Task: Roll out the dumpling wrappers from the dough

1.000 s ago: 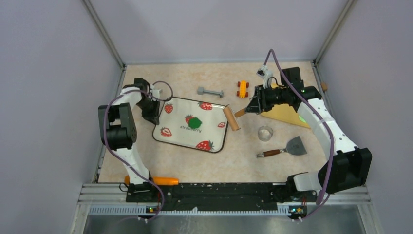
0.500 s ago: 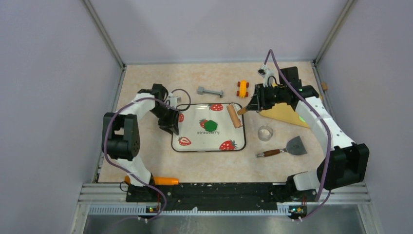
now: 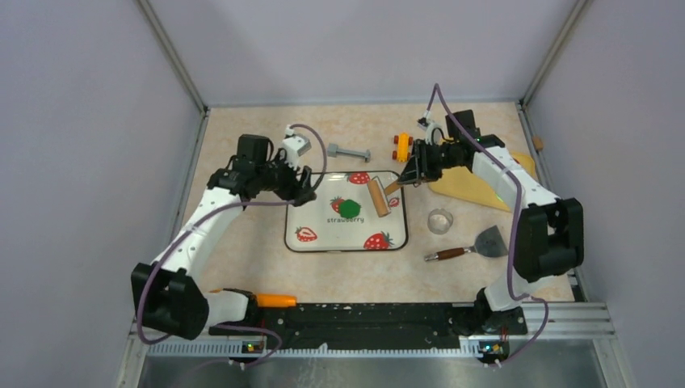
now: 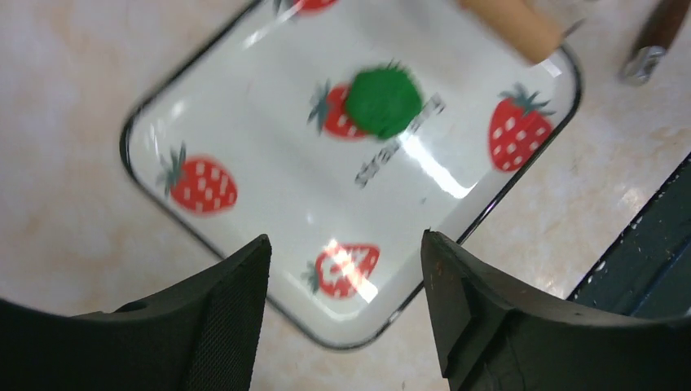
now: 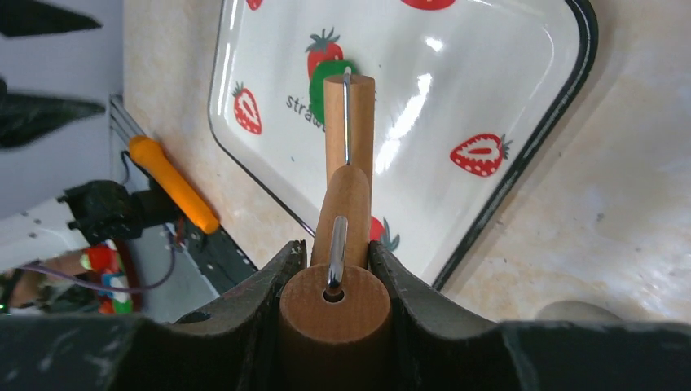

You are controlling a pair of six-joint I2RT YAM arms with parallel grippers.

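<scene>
Left fingers (image 3: 303, 187) spread wide with nothing between them, hovering over the far-left part of the strawberry tray (image 3: 343, 236); the left wrist view shows only tray in the gap. Right fingers (image 3: 406, 176) clamped on the wooden handle of the rolling pin (image 3: 376, 197), one finger on each side of the handle in the right wrist view. The roller barrel sits tilted over the tray's far-right part; can't tell if it touches the tray surface. Dough (image 3: 349, 208) is a small dark green lump around the tray's middle, next to the printed "strawberry" text and overlapping one printed berry. The roller end is just beside the dough, with a gap showing in the left wrist view. No flat discs visible. On the counter (image 3: 242, 250): grey bolt (image 3: 349, 151) and orange toy car (image 3: 401, 146) beyond the tray, clear round cutter (image 3: 440, 220) right of the tray, scraper (image 3: 472, 246) near it, yellow wedge (image 3: 476, 192) under the right arm, orange marker (image 3: 275, 300) at the near edge.
</scene>
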